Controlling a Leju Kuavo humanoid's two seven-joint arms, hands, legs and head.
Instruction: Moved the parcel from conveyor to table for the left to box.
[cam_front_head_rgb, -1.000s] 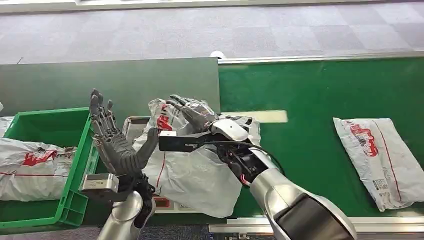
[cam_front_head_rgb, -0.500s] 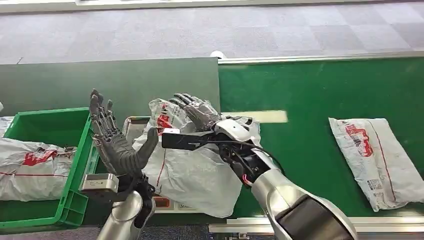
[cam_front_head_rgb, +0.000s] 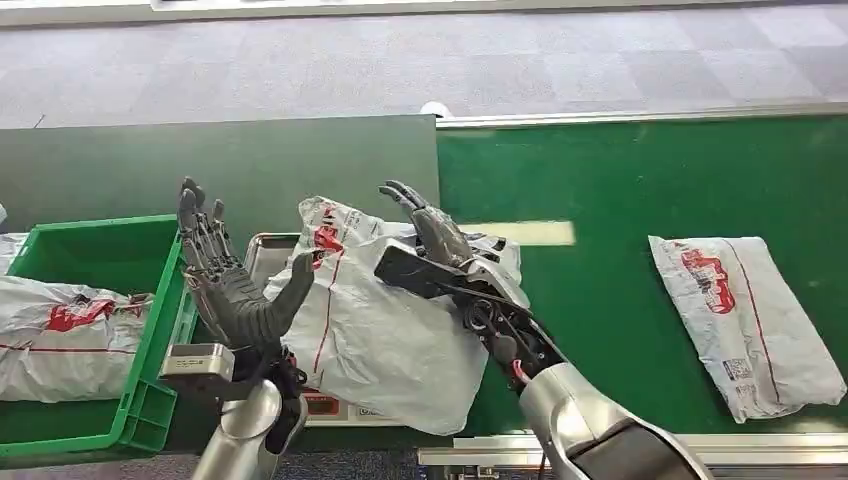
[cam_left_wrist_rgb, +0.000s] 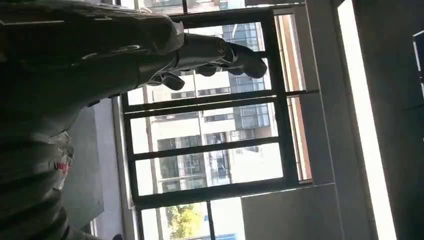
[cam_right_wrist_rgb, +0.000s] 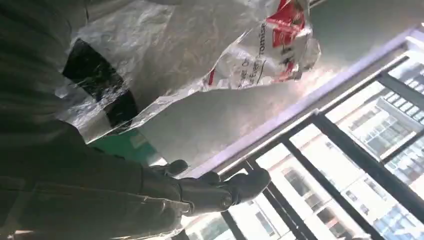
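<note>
A crumpled grey-white parcel with red print lies on a small metal platform between the dark green table and the conveyor. My right hand hovers over the parcel's far right part, fingers spread and tipped up, holding nothing. My left hand stands upright just left of the parcel, fingers apart, its thumb close to the parcel's edge. The right wrist view has the parcel beside my right hand's empty fingers. In the left wrist view my left hand's fingers are extended and empty.
A green bin at the left holds other parcels. Another parcel lies on the green conveyor belt at the right. A dark green table top stretches behind the platform. Metal rails edge the belt.
My right hand has lifted off the parcel and turned its fingers upward, shifting slightly right. The parcel on the belt has drifted left. My left hand has stayed put.
</note>
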